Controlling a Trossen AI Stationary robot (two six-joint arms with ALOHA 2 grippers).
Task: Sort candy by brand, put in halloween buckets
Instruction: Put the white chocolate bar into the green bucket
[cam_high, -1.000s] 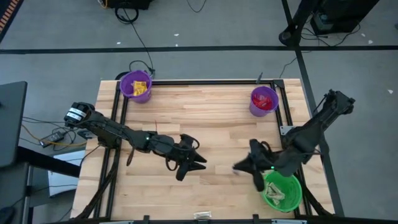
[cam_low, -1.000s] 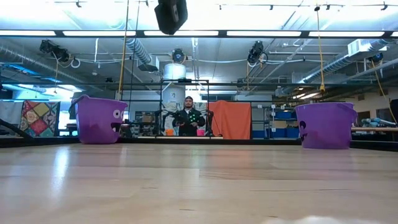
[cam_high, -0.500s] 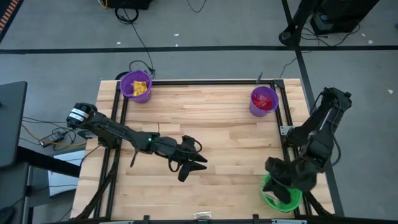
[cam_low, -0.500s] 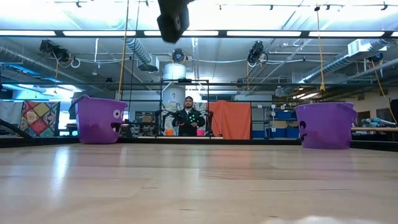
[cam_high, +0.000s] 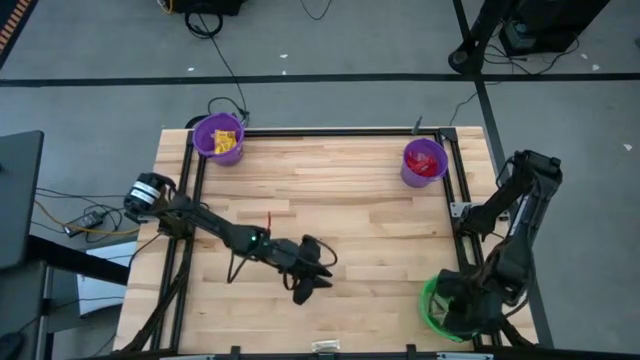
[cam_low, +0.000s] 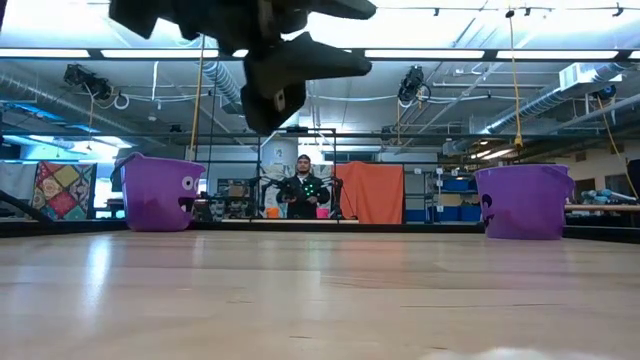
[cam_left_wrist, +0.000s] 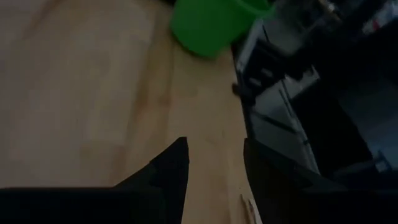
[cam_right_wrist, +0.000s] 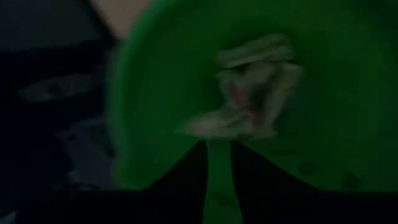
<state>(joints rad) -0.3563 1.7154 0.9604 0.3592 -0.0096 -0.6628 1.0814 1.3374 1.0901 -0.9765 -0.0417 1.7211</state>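
Most of the green bucket (cam_high: 432, 305) sat hidden under my right pincer (cam_right_wrist: 217, 163), fingers slightly apart above blurred cream-tan candy (cam_right_wrist: 249, 99); left pincer (cam_left_wrist: 214, 171) hung parted, empty.

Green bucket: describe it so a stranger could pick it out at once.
On the wooden table, look to the near right corner, under the right gripper. The round bright green plastic bucket stands there; the two others are purple and stand at the far corners.

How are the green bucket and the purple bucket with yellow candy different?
The green bucket sits at the table's near right corner, and the purple bucket at the far left corner. The green bucket holds tan candy, and the purple bucket yellow candy. The right end effector is over the green bucket; nothing is over the purple bucket. Both are round.
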